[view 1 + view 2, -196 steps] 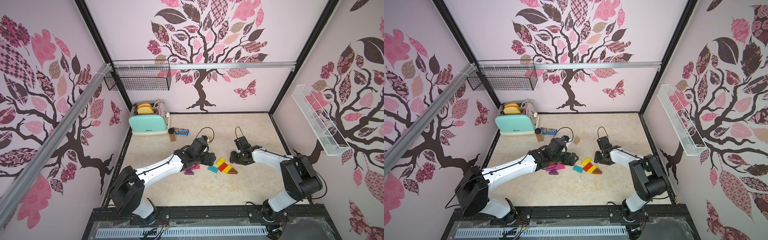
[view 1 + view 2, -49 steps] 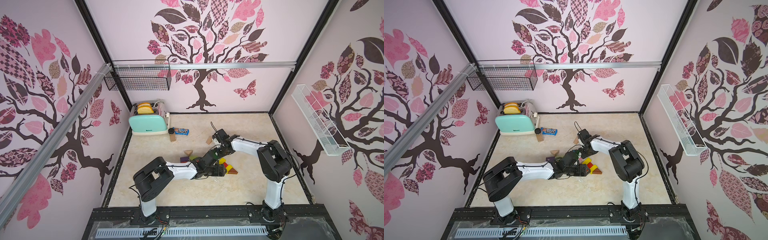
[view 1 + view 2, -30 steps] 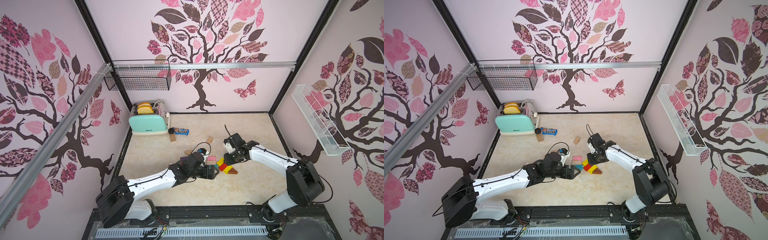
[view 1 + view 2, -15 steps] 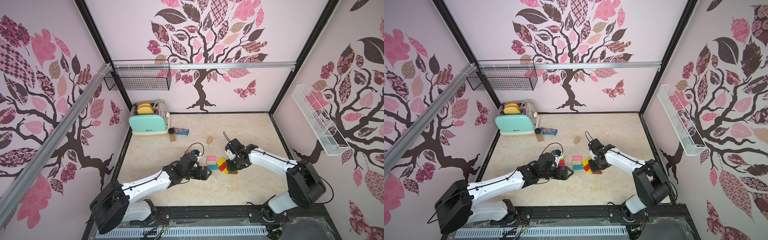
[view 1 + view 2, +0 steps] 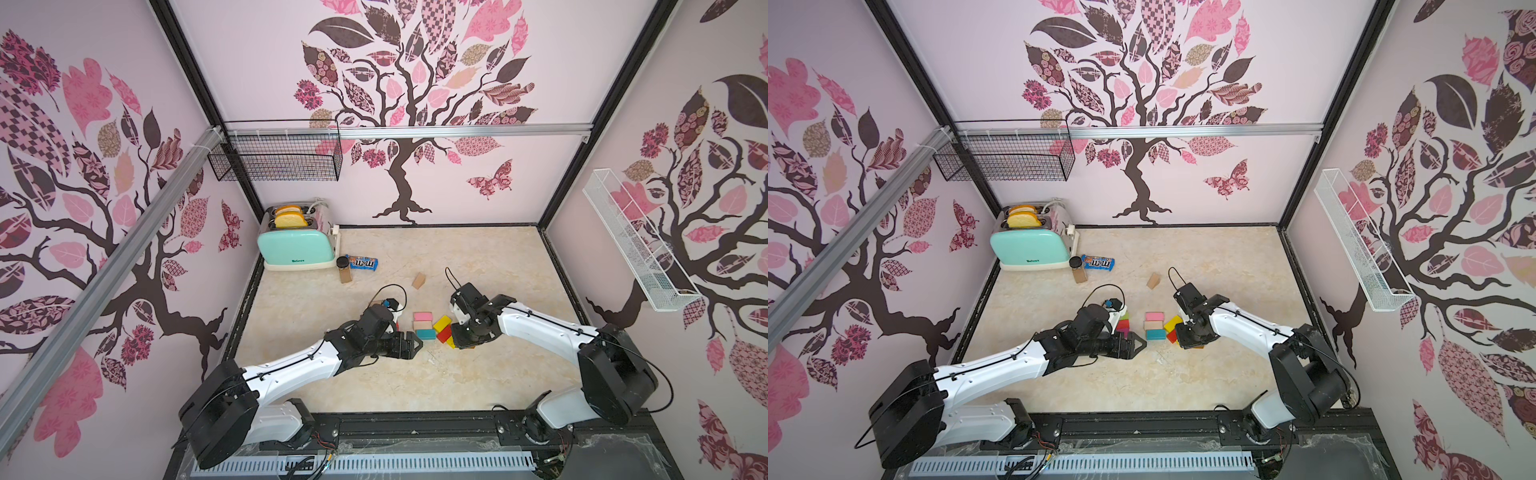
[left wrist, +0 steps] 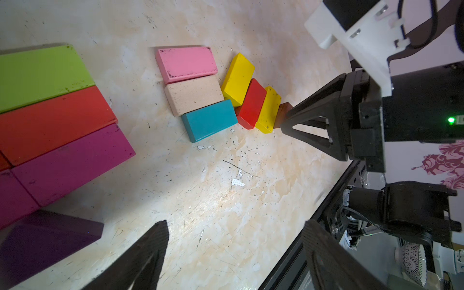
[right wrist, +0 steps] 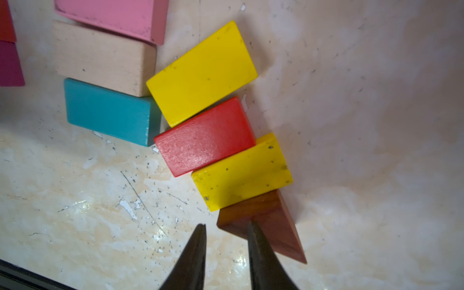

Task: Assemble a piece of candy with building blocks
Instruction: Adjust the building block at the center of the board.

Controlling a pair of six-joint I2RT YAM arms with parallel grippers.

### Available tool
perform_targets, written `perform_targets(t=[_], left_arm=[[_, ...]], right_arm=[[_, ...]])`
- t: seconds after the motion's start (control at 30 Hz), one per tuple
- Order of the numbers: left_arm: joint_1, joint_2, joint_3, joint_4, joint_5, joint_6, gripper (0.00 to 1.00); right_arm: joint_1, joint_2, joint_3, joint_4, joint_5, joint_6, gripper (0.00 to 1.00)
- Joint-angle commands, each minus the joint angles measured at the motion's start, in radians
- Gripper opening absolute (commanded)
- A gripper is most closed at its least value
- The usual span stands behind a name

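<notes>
Plainly the right hand (image 7: 227,226) is busy with the brown triangle (image 7: 271,226). Its two fingers stand narrow, a slit apart, down at one corner of that triangle, one finger over the wood and the other over bare desk (image 7: 351,125). Whether they pinch the corner or only press on it I cannot tell.

The triangle lies flat at the end of a slanted row of building blocks. One side touches a yellow block (image 7: 242,173), which touches a red block (image 7: 204,136), which touches a second yellow block (image 7: 200,72). I take the row for the sweet's body and the triangle for a twisted wrapper end, so narrow fingers suit a small nudge or turn rather than a lift.

Beside the row a pink block (image 7: 113,15), a tan block (image 7: 100,57) and a teal block (image 7: 108,110) lie squared up side by side, hard against the second yellow block.

The left hand (image 6: 233,251) hangs wide and empty, low over the desk near the teal block, likely held clear while the other works. By it lies another cluster: a green block (image 6: 40,72), a long red block (image 6: 55,120) and a magenta block (image 6: 72,163) edge to edge, with a purple triangle (image 6: 45,241) near them.

As for hindrances, the yellow block touching the brown triangle would probably shift with it, and the two hands are near each other. Another tan block (image 5: 418,281) lies apart toward the back. The toaster (image 5: 296,247), sweets packet (image 5: 363,263) and small jar (image 5: 343,269) stand well apart and hinder nothing.
</notes>
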Motion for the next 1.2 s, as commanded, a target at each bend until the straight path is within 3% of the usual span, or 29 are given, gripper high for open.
perform_targets(t=[0.0,0.17,0.4,1.17], left_arm=[[0.012,-0.020,0.001,0.020,0.017,0.014,0.88],[0.018,-0.013,0.004,0.022,0.027,0.020,0.88],[0.031,-0.010,0.020,0.005,0.036,0.031,0.88],[0.095,-0.010,0.045,0.001,0.074,0.036,0.88]], right_arm=[[0.025,-0.007,-0.020,-0.034,-0.014,0.045,0.31],[0.034,-0.027,0.032,-0.051,0.041,0.045,0.34],[0.029,0.120,0.168,-0.040,0.078,-0.008,0.39],[0.029,0.014,0.029,-0.096,0.131,0.032,0.36]])
